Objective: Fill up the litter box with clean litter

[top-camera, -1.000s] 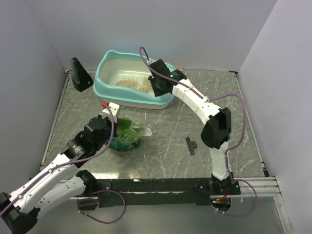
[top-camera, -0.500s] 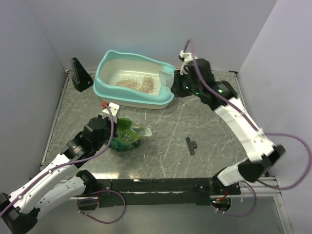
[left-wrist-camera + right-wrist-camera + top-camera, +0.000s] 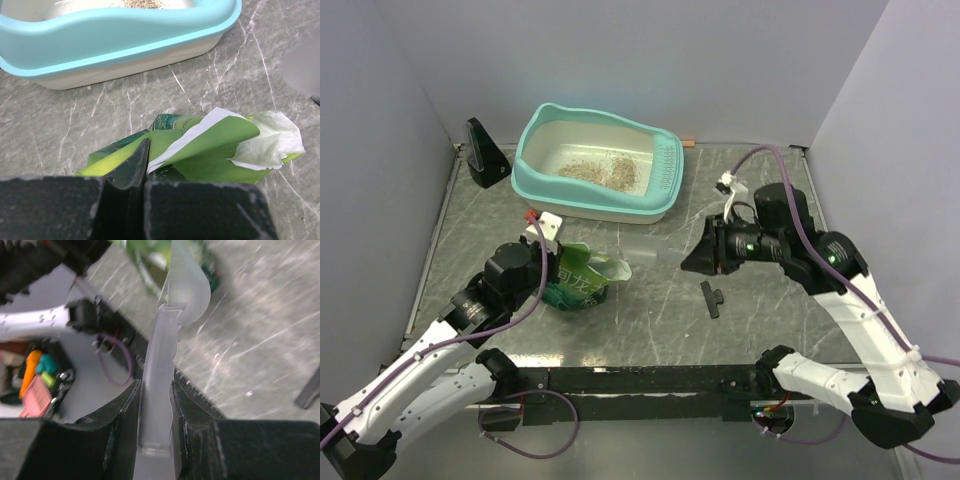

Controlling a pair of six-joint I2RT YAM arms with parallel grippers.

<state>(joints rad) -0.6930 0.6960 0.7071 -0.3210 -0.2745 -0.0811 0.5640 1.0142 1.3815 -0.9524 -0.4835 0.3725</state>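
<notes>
L arm: left gripper (image 3: 142, 162) has its jaws pressed together on the left edge of the green pouch (image 3: 200, 145). The left wrist view shows the pouch mouth: torn and curled open to the right, with the white lining exposed. The pouch lies on the marbled table (image 3: 60, 125), just near of the litter box (image 3: 120, 37); contact between the two cannot be told.

R arm: right gripper (image 3: 156, 390) is clamped on the handle of the translucent scoop (image 3: 184, 282). The right wrist view shows this grip. That view is blurred, so the bowl contents cannot be told. The top view gives the placing: the scoop points left toward the pouch mouth, right of the pouch and near of the box.

Top view only: the box sits far centre-left with its slotted end to the right. The clean litter (image 3: 605, 172) is a thin patch on the box floor. A small black part (image 3: 711, 298) lies on the table just near of the right gripper. A black wedge (image 3: 485, 152) stands at far left, beside the box.
</notes>
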